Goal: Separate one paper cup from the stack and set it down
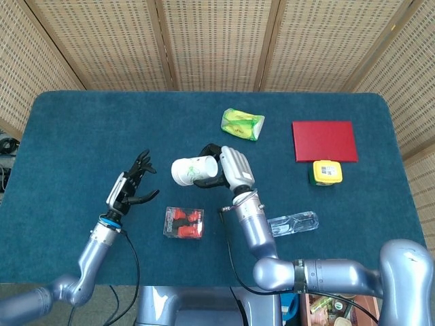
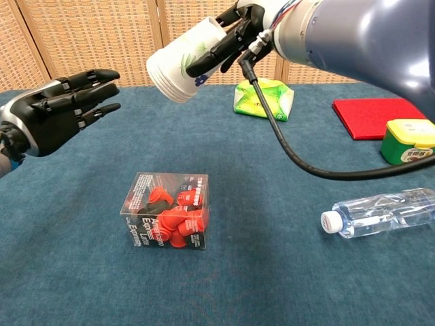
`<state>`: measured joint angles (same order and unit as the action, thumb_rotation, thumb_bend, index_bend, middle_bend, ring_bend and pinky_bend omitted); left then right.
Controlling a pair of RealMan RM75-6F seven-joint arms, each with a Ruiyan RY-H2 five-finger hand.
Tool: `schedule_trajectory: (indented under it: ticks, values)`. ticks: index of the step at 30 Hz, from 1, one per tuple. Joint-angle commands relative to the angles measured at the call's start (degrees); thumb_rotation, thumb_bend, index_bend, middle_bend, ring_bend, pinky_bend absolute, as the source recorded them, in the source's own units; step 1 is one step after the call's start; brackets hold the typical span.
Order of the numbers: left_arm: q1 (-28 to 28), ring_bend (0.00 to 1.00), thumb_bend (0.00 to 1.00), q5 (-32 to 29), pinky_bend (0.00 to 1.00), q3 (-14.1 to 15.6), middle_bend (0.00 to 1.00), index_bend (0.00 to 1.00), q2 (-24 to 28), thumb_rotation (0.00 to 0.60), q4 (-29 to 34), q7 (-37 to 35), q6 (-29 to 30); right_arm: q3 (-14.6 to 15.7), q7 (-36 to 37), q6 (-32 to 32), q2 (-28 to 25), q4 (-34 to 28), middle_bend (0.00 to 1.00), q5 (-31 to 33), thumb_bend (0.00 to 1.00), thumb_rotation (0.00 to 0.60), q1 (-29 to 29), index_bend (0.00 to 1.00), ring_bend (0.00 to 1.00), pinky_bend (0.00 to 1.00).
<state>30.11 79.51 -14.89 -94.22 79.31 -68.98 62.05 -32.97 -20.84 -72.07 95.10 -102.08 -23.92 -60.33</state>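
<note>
Above table point(image 1: 68, 122), right robot hand point(image 1: 228, 170) grips cup stack point(image 1: 192, 170).

This looks like a staged robot test area, probably in a lab, not a home or shop. A surface point(image 1: 81, 122) covered in dark teal cloth is closed in along its far edge and both far corners by woven rattan screen panels point(image 1: 217, 41) in pale wooden frames, hiding whatever room lies behind. Unrelated small goods are scattered over it: a clear box of red pieces point(image 2: 166, 210) near the front edge, a water bottle point(image 2: 380, 212) lying toward the right edge, and a green packet point(image 1: 242, 123), red flat pad point(image 1: 324, 140) and yellow-lidded tub point(image 1: 326, 172) farther back.
</note>
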Motion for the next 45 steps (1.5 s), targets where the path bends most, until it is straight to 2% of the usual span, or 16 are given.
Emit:
schedule_trajectory:
  ticks: [1, 20, 45]
  values:
    - [0.9, 0.0, 0.22, -0.6, 0.0, -0.4, 0.0, 0.45, -1.3, 0.6, -0.8, -0.4, -0.9, 0.0, -0.3, -0.3, 0.3, 0.1, 0.65, 0.0, 0.19, 0.6, -0.2, 0.78, 0.51, 0.74]
    - [4.0, 0.0, 0.22, -1.5, 0.0, -1.4, 0.0, 0.5, -5.6, 0.6, -3.1, 1.1, -2.5, 0.5, -0.6, 0.3, 0.3, 0.8, 0.65, 0.1, 0.19, 0.6, 0.6, 0.78, 0.51, 0.74]
    - [5.9, 0.0, 0.31, -3.5, 0.0, -3.1, 0.0, 0.53, -8.1, 0.6, -4.0, 3.7, -3.6, 0.8, -0.6, 1.1, -0.1, 0.4, 0.65, -0.2, 0.19, 0.6, 1.3, 0.78, 0.51, 0.74]
